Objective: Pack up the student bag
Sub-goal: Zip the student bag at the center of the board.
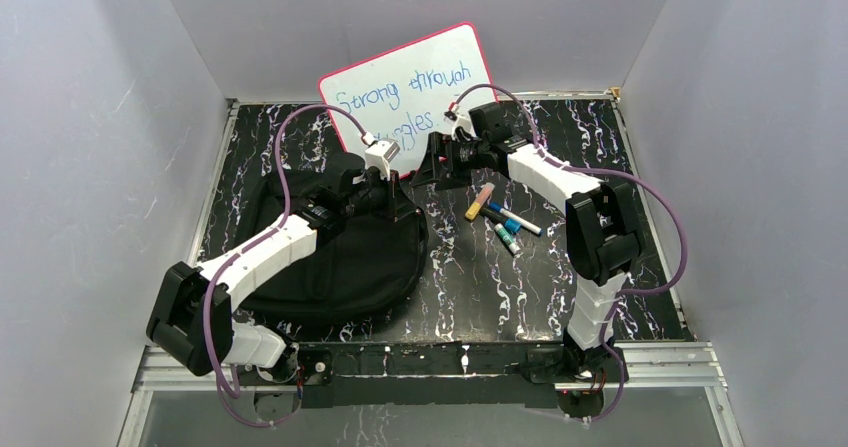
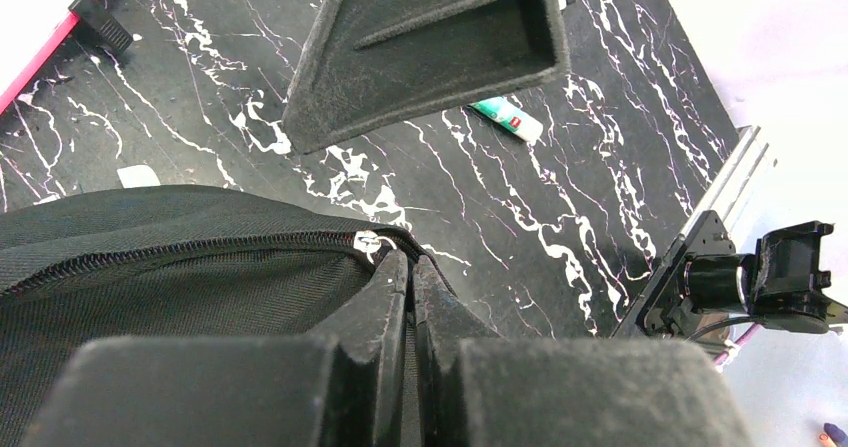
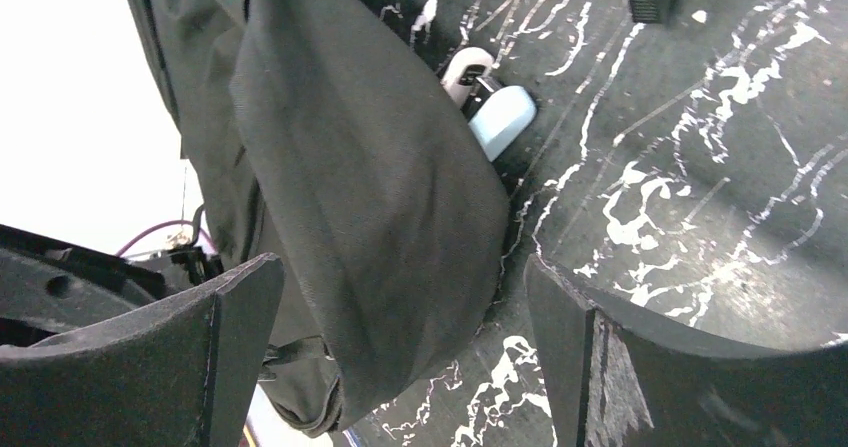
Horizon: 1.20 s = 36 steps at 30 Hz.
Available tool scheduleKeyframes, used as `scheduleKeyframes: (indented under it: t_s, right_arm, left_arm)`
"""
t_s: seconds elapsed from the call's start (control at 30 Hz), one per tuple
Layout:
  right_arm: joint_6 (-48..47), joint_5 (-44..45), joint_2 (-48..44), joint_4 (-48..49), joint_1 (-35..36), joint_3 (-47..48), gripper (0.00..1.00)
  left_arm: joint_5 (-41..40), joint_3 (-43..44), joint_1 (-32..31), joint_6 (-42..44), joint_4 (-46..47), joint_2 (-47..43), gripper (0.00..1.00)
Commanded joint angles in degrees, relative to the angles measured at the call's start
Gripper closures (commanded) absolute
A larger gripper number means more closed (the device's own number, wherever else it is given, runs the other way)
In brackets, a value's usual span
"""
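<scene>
On table (image 1: 500, 297): student bag (image 1: 330, 262) left, markers (image 1: 512, 225) right, whiteboard (image 1: 410, 82) behind.

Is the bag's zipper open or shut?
Shut where visible: zipper teeth on the black fabric backpack mesh up to the left gripper.

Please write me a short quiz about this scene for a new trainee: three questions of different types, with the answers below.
1. True or false: the right hand is shut.
2. Fill in: the left hand is shut at the end of the student bag's ____.
3. What leans against the far wall, behind the bag?

Key
1. False: its fingers stand wide open.
2. zipper
3. A whiteboard with handwriting on it.
</scene>
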Motion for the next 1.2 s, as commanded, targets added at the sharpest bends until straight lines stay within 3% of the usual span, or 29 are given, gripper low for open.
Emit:
scheduleKeyframes:
  t_s: [0.0,0.2,0.5,0.87,1.03,1.17]
  right_arm:
    - [-1.20,-6.52,-1.99,4.32,1.42,0.75,0.03]
    - [-3.67,-9.42,2.19,1.32,3.28,4.56,0.18]
    - [-8.69,-8.62,5.85,-4.20,5.94,9.76,0.24]
    - [-8.49,-8.22,7.22,-2.61,6.05,11.02,0.83]
    - [-6.88,-7.78,8.18,-1.96,6.05,12.68,0.99]
    - [-5.16,-7.45,9.15,-1.50,5.83,13.85,1.00]
  left_arm:
    - [1.39,0.67,-0.36,0.61,-0.51,-1.35,1.00]
    - [1.63,0.77,-0.36,0.61,-0.58,-1.16,1.00]
    - [2.02,1.38,-0.32,0.86,-1.53,-0.55,1.00]
    - [2.27,3.21,-0.36,1.04,-4.47,-0.28,1.00]
    - [4.21,4.95,-0.49,1.12,-7.94,-0.28,1.00]
    - [5.80,5.60,-1.65,0.18,-8.08,-0.28,1.00]
